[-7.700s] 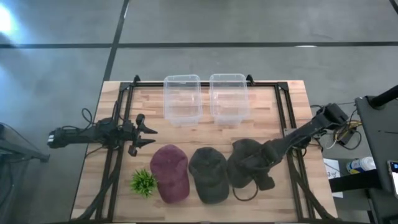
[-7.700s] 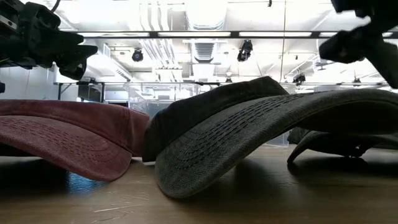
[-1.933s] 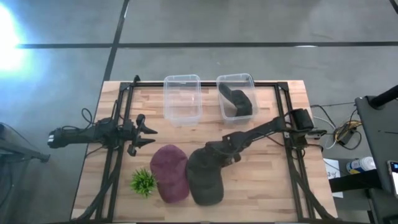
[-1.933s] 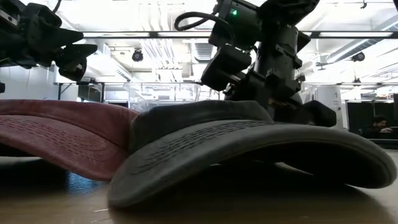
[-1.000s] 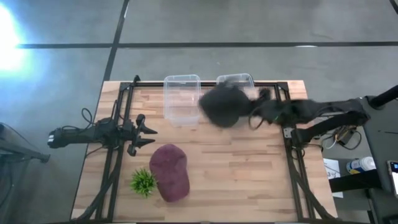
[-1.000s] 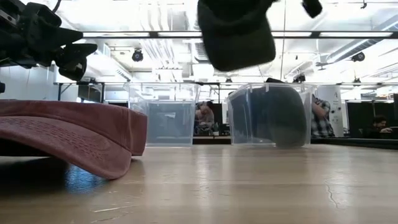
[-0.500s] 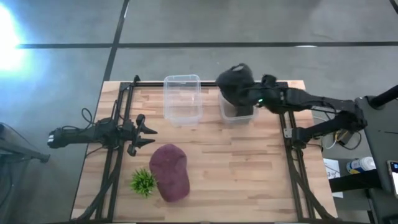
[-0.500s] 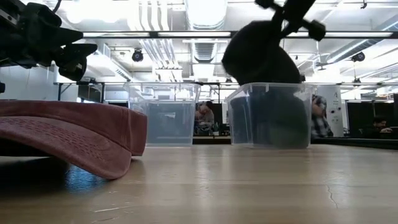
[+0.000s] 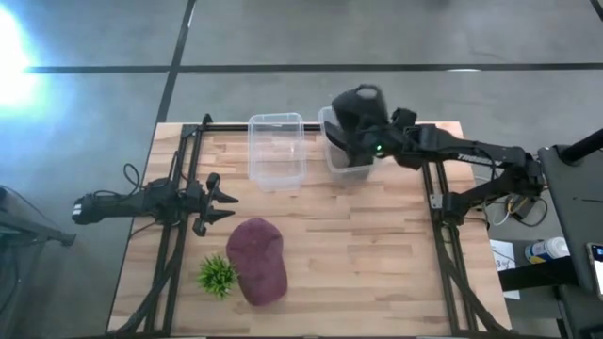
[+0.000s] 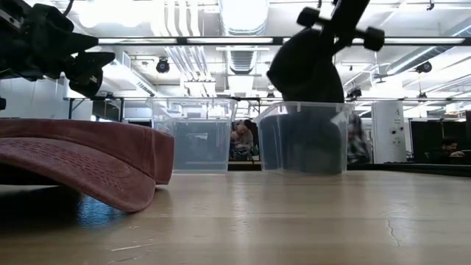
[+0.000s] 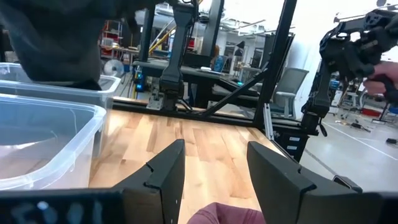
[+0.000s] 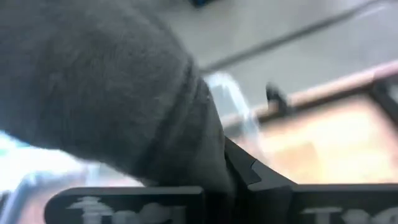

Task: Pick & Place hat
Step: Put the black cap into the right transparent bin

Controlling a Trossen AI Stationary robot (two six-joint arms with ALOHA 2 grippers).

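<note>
Right tool (image 9: pixel 374 143) clamped on a dark hat (image 9: pixel 356 115), which hangs over the right-hand clear bin (image 9: pixel 345 160) at the far side of the surface (image 9: pixel 377 254), partly lowered in. We judge this placement nearly done; release remains. Left clear bin (image 9: pixel 276 151) looks empty. A maroon hat (image 9: pixel 257 260) is unplaced, near side, beside a small green plant (image 9: pixel 218 275). Left tool (image 9: pixel 222 200) waits at the left, fingers apart, holding nothing.

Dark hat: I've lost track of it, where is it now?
In the high view the dark hat hangs from the right gripper over the right-hand bin at the table's far edge.
</note>
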